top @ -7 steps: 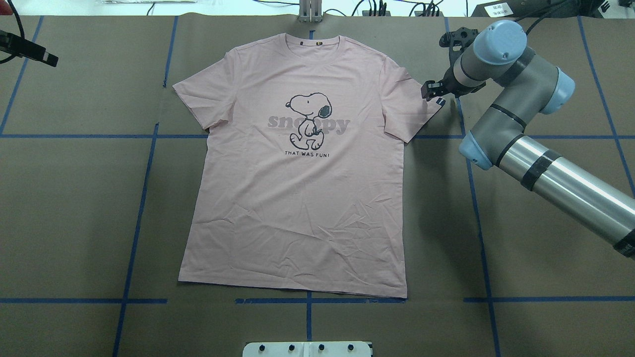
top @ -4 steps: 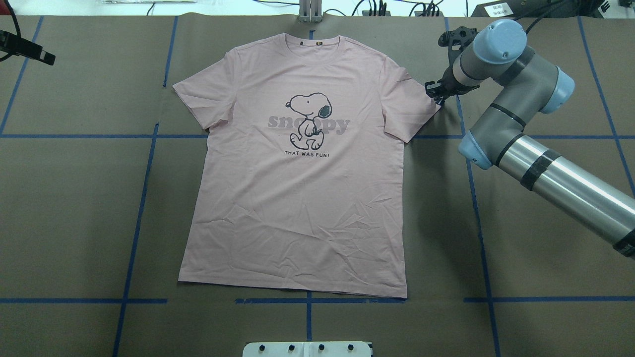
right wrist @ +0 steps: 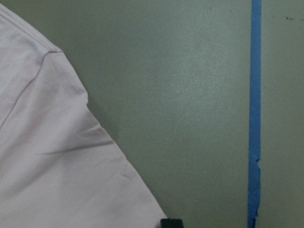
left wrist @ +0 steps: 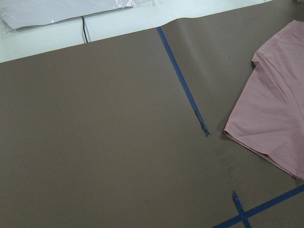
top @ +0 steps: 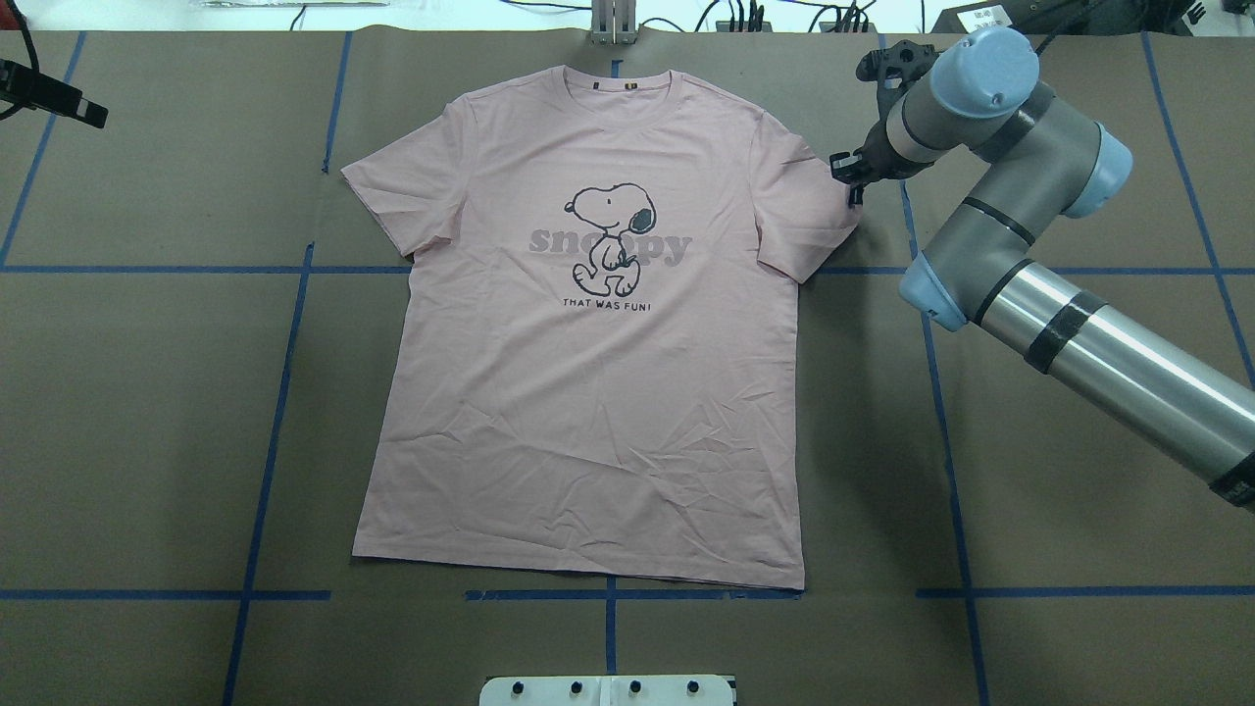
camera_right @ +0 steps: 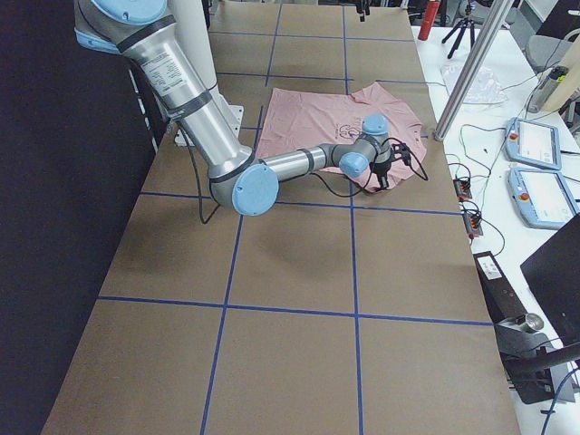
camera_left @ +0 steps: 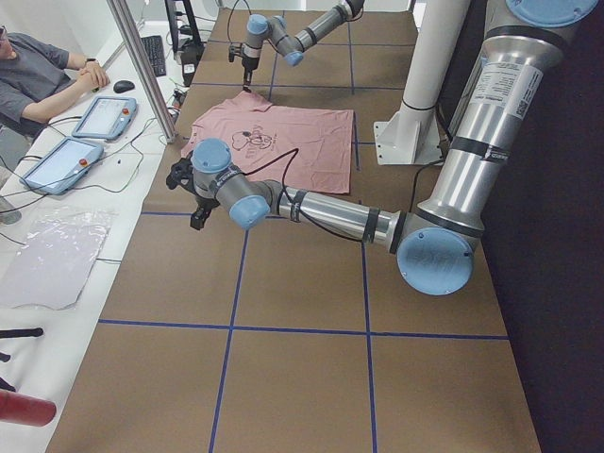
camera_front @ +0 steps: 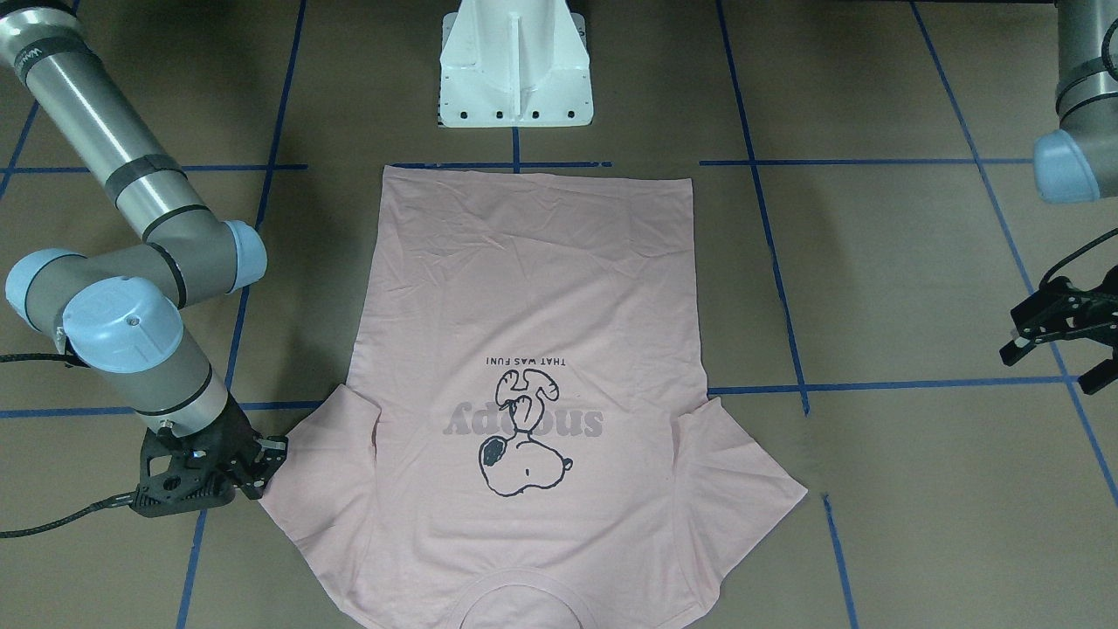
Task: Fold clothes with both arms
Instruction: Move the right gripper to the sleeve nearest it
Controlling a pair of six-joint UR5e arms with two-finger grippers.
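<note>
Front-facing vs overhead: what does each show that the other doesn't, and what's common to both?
Only front-facing: most of the left gripper, open and well off the shirt, and the column of the pedestal. Only overhead: the neck label and the cables past the table's far edge. Both: the shirt flat, print up, unfolded, with the right gripper at the edge of a sleeve.

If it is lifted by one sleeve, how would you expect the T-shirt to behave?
The T-shirt lies flat with fine creases, so it is probably thin, light and floppy. Lifted there, the rest would likely sag and drag.
</note>
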